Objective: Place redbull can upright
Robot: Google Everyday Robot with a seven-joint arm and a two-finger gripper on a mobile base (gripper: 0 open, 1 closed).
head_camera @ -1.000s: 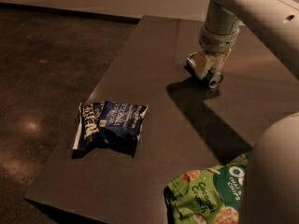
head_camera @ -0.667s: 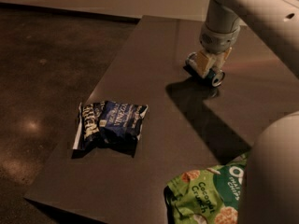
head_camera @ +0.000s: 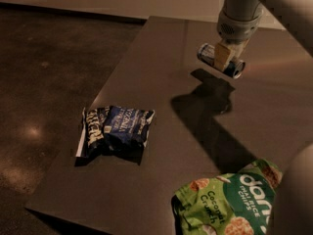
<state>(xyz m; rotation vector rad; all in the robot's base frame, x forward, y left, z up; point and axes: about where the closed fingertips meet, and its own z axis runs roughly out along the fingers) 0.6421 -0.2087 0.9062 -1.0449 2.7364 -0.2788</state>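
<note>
The redbull can (head_camera: 234,66) is a slim blue and silver can, lying on its side in the air at the upper right of the camera view. My gripper (head_camera: 223,57) hangs from the arm above and is shut on the can's middle, holding it clear above the dark table (head_camera: 161,72). The can's shadow falls on the table just below it. Its silver ends stick out left and right of the fingers (head_camera: 224,54).
A dark blue snack bag (head_camera: 115,129) lies at the table's left. A green chips bag (head_camera: 230,202) lies at the front right edge. My arm's body fills the lower right corner. The floor is to the left of the table edge.
The gripper has lifted the can off the table; it now hangs higher, with its shadow separate below it.
</note>
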